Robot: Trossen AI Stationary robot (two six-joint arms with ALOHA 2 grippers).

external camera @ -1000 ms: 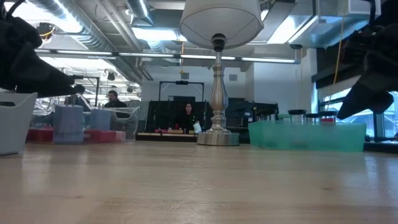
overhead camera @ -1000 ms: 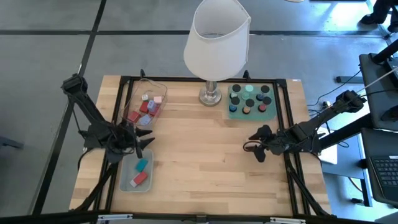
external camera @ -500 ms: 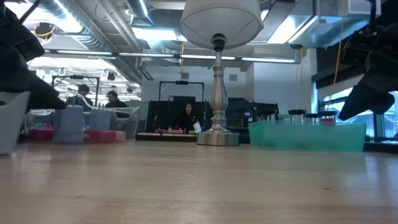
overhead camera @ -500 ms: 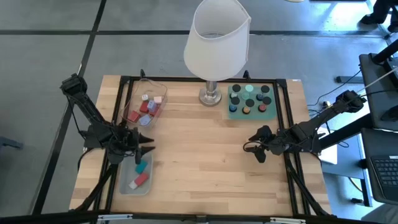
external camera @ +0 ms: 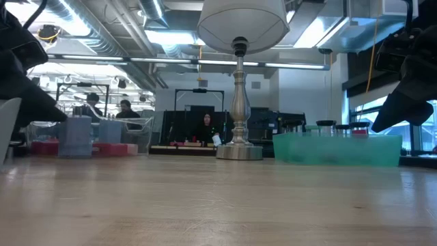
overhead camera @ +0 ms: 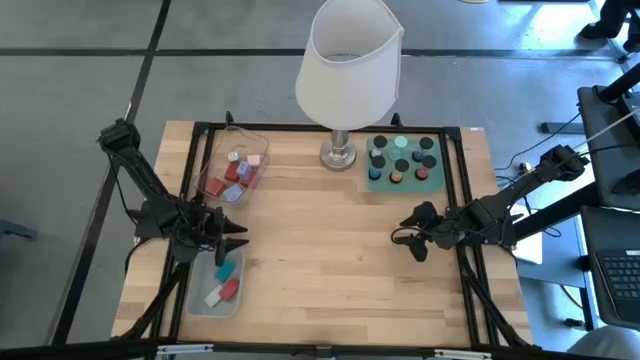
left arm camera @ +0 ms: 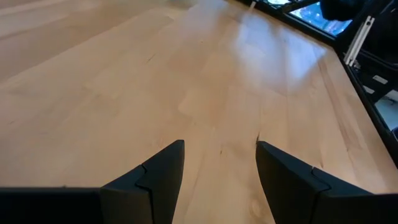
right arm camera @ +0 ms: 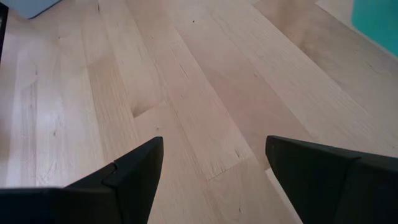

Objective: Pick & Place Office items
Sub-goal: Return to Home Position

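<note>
The whole counter is viewed from straight above, edge to edge and beyond. In the low view it is seen level from its own surface, facing the lamp and the room behind; the lamp is shared with the overhead view. Bare wood is seen close past the left tool and the right tool.

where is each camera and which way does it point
high view: above the table, straight down; both arms, left gripper and right gripper.
low view: tabletop height, level toward the lamp; dark arm parts at both edges.
left wrist view: on the left arm, facing bare wood past its open fingers.
right wrist view: same, right arm.
shared: high and low both show lamp and green tray.
</note>
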